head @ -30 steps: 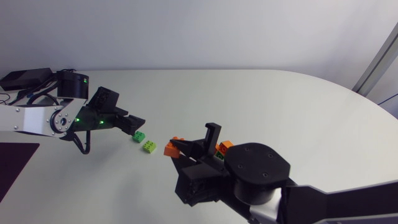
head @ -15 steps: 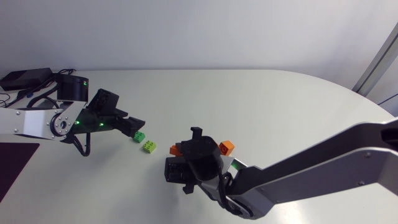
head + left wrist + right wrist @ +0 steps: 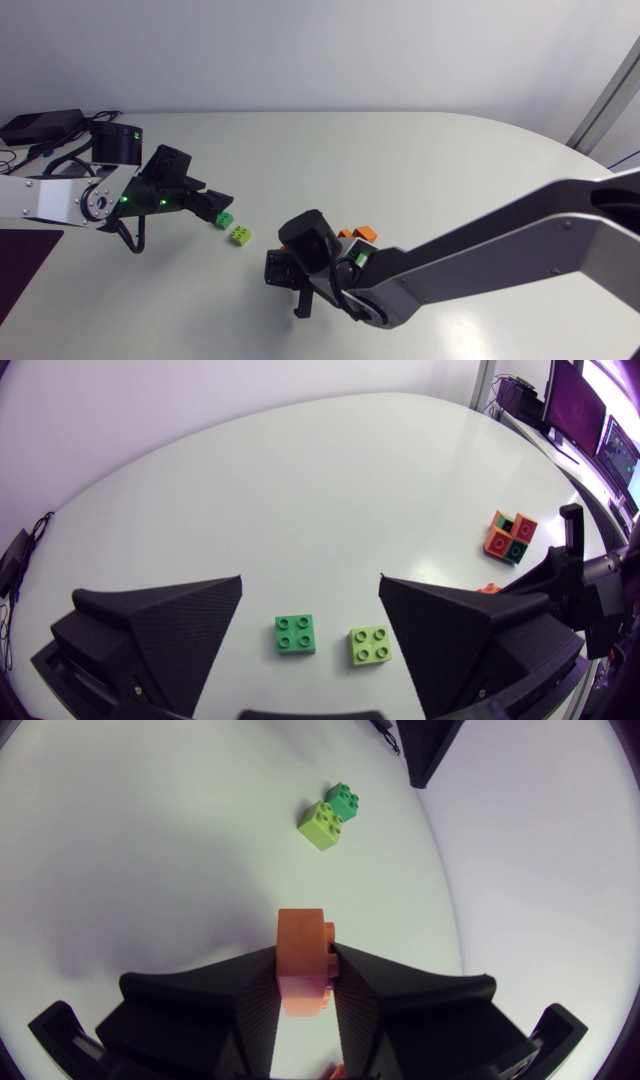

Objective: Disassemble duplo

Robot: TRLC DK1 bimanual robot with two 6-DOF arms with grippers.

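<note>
Right wrist view | right end effector (image 3: 304, 965) grips orange brick (image 3: 300, 932)

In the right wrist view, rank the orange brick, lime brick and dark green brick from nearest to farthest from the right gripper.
1. orange brick: held in the right gripper, between its fingers.
2. lime brick: well ahead of the gripper.
3. dark green brick: just beyond the lime brick.

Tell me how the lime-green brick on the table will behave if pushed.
The lime-green brick looks like rigid plastic, so it likely won't flex. Squat and lying studs-up, it should slide rather than tip or roll.
</note>
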